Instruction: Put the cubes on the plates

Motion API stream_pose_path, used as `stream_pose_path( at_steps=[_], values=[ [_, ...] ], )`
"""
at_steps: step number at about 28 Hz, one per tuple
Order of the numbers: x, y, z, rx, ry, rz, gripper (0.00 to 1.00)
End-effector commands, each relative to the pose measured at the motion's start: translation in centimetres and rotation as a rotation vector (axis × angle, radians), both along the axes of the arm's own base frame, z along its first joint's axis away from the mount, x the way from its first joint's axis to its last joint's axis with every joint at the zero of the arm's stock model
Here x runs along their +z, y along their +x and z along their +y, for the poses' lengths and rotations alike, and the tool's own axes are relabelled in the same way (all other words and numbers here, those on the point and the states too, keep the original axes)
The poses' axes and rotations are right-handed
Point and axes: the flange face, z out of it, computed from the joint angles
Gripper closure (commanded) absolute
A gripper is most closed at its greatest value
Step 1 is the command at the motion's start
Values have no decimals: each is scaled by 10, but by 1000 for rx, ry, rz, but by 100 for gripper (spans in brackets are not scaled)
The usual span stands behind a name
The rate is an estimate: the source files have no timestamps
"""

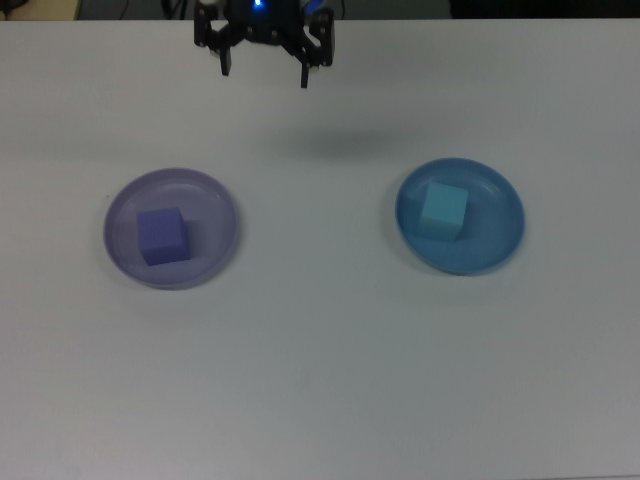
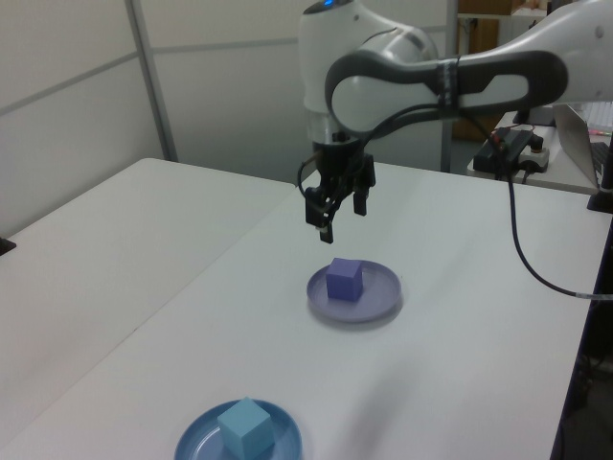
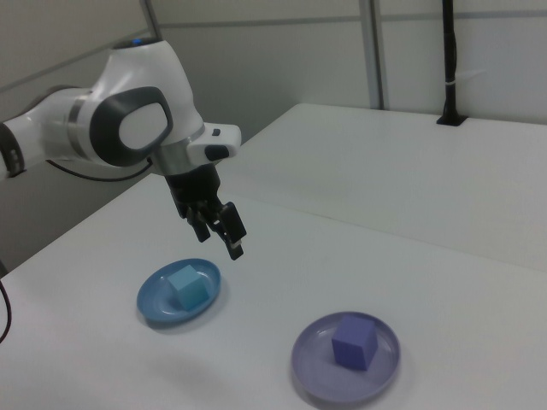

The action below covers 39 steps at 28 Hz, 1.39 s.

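White table point(image 1: 320, 380) carries two plates, well apart: lavender plate point(image 1: 215, 205) at the top view's left, blue plate point(image 1: 495, 245) at the top view's right.

Measured from the lavender plate point(image 1: 120, 245), bare table point(image 1: 320, 350) lies open toward the blue plate point(image 1: 500, 235). 2 cubes, purple point(image 1: 161, 236) and turquoise point(image 1: 443, 210), fill the plate centres; the gripper point(image 1: 264, 68) hangs above, spread wide.

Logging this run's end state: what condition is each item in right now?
Purple-violet foam cube: resting inside the pale lavender round plate.
Light turquoise foam cube: resting inside the medium blue round plate.
Gripper: open, empty, raised above the white table, clear of both plates.
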Motion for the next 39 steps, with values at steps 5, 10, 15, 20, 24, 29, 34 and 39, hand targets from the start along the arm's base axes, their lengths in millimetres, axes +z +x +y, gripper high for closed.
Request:
stream_pose_path(
  at_steps=[5,10,15,20,24,29,34,39],
  values=[
    [-4,-3,-5,17,22,14,0],
    [-5,-2,-4,17,26,16,0],
    [-2,-2,-8,5,43,13,0],
    [12,0,-30,-30,86,-13,0],
    [15,0,-42,-19,88,-15,0],
    [12,2,-41,-16,87,-15,0],
    [8,4,-39,-15,87,-9,0],
    [11,2,-39,-15,87,-11,0]
  ],
)
